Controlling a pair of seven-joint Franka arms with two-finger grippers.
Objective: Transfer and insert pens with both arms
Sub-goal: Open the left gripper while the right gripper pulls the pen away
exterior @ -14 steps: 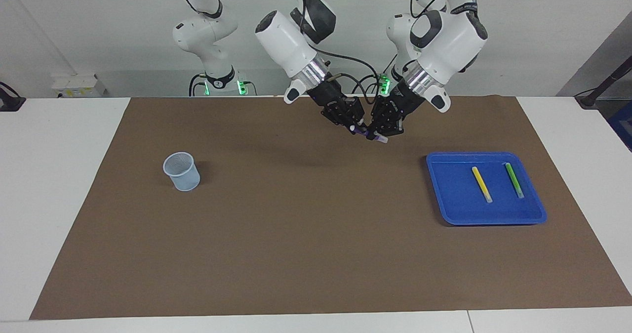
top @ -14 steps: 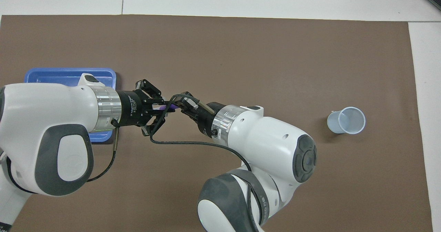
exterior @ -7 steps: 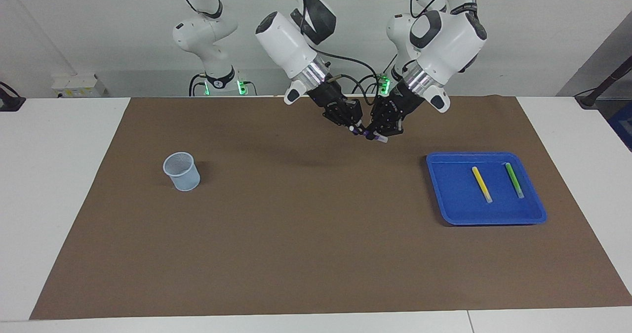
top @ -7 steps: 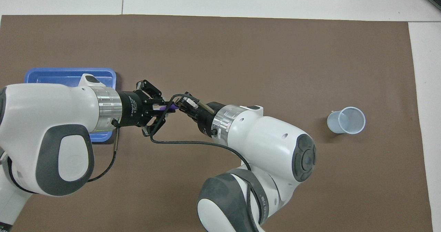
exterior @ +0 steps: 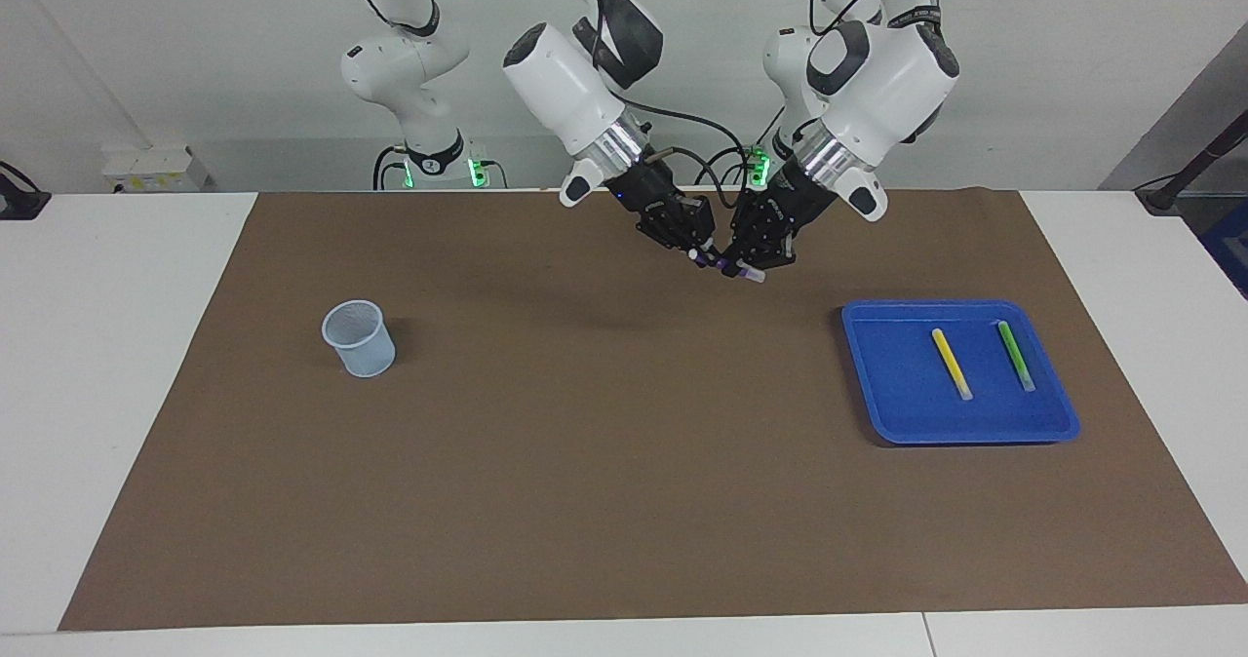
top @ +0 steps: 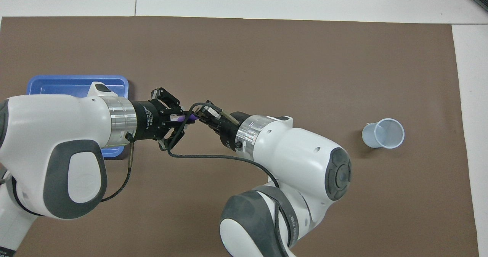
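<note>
Right, both my tools meet in the air over the brown mat on the bench: left tool [exterior: 749,263] and right tool [exterior: 698,251] each pinch the purple pen [exterior: 733,268]. Yellow pen [exterior: 951,364] and green pen [exterior: 1015,356] lie in the blue tray [exterior: 882,413]; the cup [exterior: 360,338] stands well apart.

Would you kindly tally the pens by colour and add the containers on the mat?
Purple pen: 1, held in the air between the left pincer and the right pincer
Yellow pen: 1, in the blue tray
Green pen: 1, in the tray
Tray: 1
Cup: 1
Total: 5
</note>
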